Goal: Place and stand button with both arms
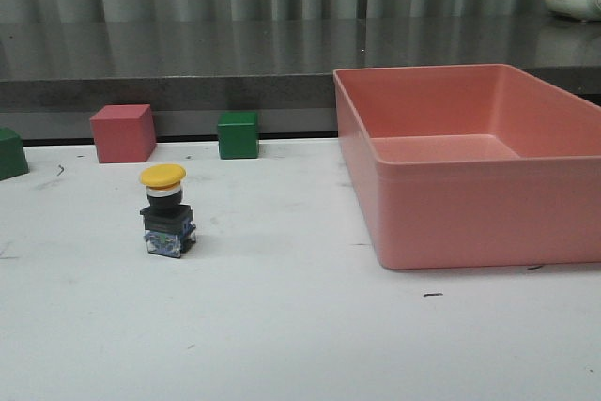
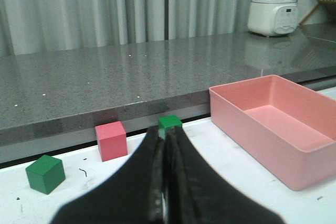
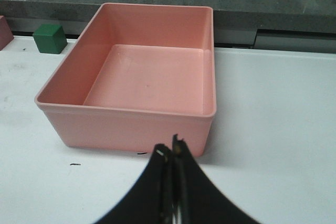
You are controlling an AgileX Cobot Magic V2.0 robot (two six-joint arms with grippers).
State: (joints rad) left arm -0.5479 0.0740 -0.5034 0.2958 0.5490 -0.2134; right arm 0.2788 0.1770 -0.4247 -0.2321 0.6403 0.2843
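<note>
Button (image 1: pixel 167 217), one, upright on white tabletop (image 1: pixel 282 326), yellow cap up, silver collar, black body, clear bluish base down. Sits at about 9 o'clock of front view, touching nothing, open tabletop all round. Not seen in either wrist view.

Cubes: three. One pink cube (image 1: pixel 123 133) at 11 o'clock from button, one green cube (image 1: pixel 238 135) at 1 o'clock from button, another green cube (image 1: pixel 11 154) cut by frame edge at 10 o'clock. All three lined near far tabletop edge, well apart from button and from each other.

Bin: one pink bin (image 1: pixel 451 204), open top, nothing inside, at 3 o'clock of button, well apart. Wide bare strip of tabletop between the two.

Grey counter (image 1: pixel 188 53) behind far tabletop edge, curtain beyond. White appliance (image 2: pixel 273 3) on counter in left wrist view.

Left gripper (image 2: pixel 164 182): fingers pressed together, nothing between, raised, pointing toward pink and green cubes. Right gripper (image 3: pixel 172 182): fingers closed together, holding nothing, just short of bin's near wall. Neither arm visible in front view.
</note>
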